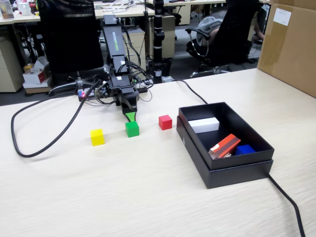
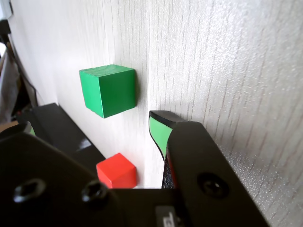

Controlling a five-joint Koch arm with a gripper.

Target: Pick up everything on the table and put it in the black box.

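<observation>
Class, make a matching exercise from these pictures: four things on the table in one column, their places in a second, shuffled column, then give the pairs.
Things:
1. yellow cube
2. green cube
3. red cube
4. white block

Places, in the fixed view:
A. inside the black box
B. just in front of the end effector
C. on the table, nearest the box
D. leftmost on the table

Pairs: 1-D, 2-B, 3-C, 4-A

Three small cubes sit on the tabletop [image 1: 148, 197]: one yellow cube [image 1: 97, 137], one green cube [image 1: 132, 129], one red cube [image 1: 165, 122]. One black box [image 1: 237, 173] holds one white block [image 1: 204, 125], one striped block [image 1: 224, 146] and one blue piece [image 1: 245, 149].
</observation>
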